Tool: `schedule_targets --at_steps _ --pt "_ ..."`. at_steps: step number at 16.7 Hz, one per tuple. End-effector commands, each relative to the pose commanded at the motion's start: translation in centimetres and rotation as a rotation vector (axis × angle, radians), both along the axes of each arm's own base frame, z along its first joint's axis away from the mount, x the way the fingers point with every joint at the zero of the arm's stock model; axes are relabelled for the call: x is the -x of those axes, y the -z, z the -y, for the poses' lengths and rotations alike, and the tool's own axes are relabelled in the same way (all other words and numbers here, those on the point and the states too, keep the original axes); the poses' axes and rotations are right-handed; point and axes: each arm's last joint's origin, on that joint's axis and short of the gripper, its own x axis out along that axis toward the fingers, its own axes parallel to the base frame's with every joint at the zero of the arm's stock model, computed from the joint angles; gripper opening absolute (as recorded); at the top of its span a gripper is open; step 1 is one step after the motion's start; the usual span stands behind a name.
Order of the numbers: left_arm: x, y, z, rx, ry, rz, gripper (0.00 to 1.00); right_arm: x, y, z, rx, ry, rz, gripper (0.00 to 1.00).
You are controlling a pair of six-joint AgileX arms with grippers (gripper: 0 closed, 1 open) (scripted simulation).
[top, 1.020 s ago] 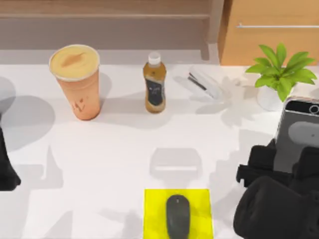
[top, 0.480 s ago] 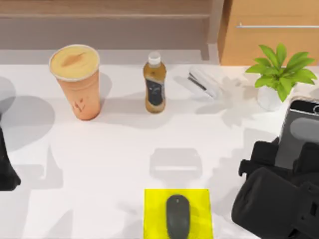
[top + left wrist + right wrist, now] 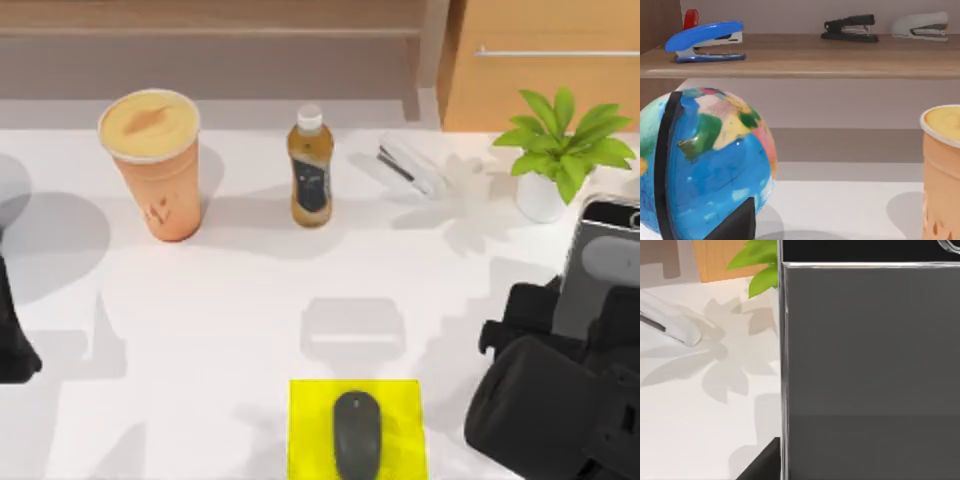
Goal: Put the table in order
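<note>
Table [image 3: 250,300] holds one cup [image 3: 152,160], one bottle [image 3: 310,170]; right gripper [image 3: 590,320] grasps one phone [image 3: 600,265].

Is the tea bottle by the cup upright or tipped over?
Upright: the bottle stands on its base on the table, white cap topmost.

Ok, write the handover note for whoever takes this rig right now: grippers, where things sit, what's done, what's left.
Right gripper: at the table's right edge, holding a grey phone tilted above the table.
Left arm: parked at the left edge.
On the table: orange cup back left, tea bottle back centre, white stapler to its right, potted plant back right, mouse on the yellow pad front centre. A globe stands near the cup.
Done: phone picked up.
Left: the phone has yet to be set down; which other items need moving is unclear.
</note>
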Motion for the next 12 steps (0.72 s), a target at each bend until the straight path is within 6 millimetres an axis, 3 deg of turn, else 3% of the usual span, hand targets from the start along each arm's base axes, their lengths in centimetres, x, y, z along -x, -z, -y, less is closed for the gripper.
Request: schedule_targets --at_steps 3,12 --pt "0.00 0.00 0.00 0.000 0.000 0.000 1.00 0.00 0.00 0.00 0.000 0.000 0.000 0.98" --pt "0.00 0.00 0.00 0.000 0.000 0.000 1.00 0.02 0.00 -0.01 0.000 -0.001 0.000 1.00"
